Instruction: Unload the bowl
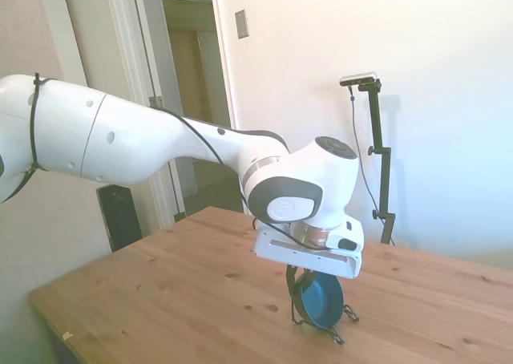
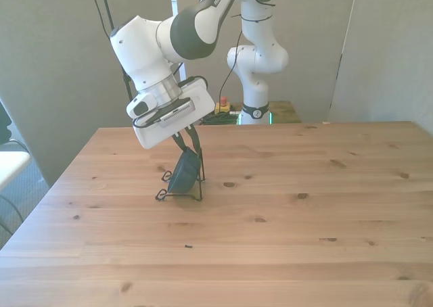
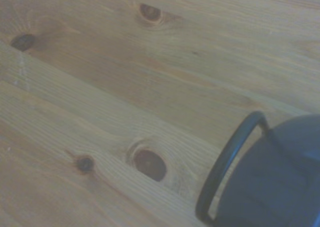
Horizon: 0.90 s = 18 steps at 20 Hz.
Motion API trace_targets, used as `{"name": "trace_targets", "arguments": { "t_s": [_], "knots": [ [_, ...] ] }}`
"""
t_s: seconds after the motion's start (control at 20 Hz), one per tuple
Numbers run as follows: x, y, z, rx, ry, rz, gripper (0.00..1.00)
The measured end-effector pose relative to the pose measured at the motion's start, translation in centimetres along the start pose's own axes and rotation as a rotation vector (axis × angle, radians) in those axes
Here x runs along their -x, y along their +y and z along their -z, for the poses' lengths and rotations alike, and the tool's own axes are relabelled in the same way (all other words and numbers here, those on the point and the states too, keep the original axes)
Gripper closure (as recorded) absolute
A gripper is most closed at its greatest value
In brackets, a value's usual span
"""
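White glossy arm [image 1: 120,135], grey joint rings, black cable – strapped on, seemingly zip-tied

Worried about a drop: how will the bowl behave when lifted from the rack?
The bowl looks smooth, so probably slippery. Standing on edge in the thin wire rack, it may roll once freed. The light rack might lift with it.

The small round bowl [image 1: 322,302] [image 2: 183,172] [image 3: 280,182], dark blue outside and teal inside, stands up on its edge in a thin black wire rack [image 2: 180,192] on the wooden table [image 2: 284,219], toward the front view's left.
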<state>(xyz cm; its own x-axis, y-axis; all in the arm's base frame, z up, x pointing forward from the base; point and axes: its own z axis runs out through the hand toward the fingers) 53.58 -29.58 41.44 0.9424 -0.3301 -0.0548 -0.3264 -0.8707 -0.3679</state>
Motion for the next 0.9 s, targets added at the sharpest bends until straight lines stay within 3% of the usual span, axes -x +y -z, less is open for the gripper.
{"name": "trace_targets", "arguments": {
  "t_s": [0.55,0.9],
  "knots": [
    [-2.1,2.7,3.1,-0.08,-0.023,-0.029,1.0],
    [-0.3,4.6,7.7,-0.093,0.028,-0.054,1.0]
  ]
}}
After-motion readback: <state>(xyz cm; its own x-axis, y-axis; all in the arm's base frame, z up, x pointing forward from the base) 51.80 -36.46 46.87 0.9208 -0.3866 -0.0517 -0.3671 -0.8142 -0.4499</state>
